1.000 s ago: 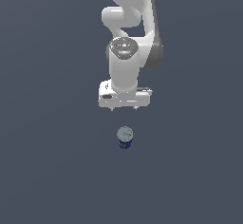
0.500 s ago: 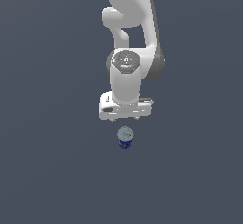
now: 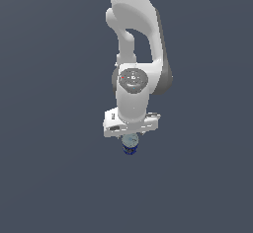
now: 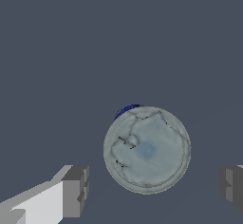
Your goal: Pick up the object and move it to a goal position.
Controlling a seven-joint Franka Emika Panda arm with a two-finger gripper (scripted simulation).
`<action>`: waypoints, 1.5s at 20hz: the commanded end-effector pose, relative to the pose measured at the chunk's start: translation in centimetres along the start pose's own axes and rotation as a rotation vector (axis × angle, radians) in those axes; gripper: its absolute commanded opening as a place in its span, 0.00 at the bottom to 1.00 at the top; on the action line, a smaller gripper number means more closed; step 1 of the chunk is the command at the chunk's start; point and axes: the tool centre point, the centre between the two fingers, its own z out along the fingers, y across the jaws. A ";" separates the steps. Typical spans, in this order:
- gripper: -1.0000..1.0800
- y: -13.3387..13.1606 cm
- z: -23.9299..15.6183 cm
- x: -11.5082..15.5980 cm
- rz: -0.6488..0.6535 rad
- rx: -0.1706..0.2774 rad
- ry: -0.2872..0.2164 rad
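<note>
Plainly, the gripper (image 4: 151,190) hung spread wide above the can (image 4: 147,149); it needed centring, then descending before closing.

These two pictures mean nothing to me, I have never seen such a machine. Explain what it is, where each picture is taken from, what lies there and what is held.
The white jointed machine is a robot arm, drawn by a computer simulation. The exterior view looks at it from a camera off the arm. At the arm's end is a gripper, a two-fingered clamp. The wrist view comes from a camera on the wrist, looking down between the grey fingers.

On the plain dark grey surface stands one small can: pale silvery round top, dark blue side. In the exterior view it peeks out just under the gripper.

Nothing is held yet. The fingers are spread open, one on each side of the can, with gaps showing, so they do not touch it.
</note>
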 end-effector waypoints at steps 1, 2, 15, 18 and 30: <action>0.96 0.1 0.3 0.5 -0.009 -0.001 0.004; 0.96 0.1 0.3 0.6 -0.011 -0.001 0.005; 0.96 0.1 3.8 0.6 -0.014 -0.002 0.006; 0.96 0.1 5.0 0.6 -0.014 -0.002 0.006; 0.00 0.1 5.5 0.8 -0.014 -0.002 0.006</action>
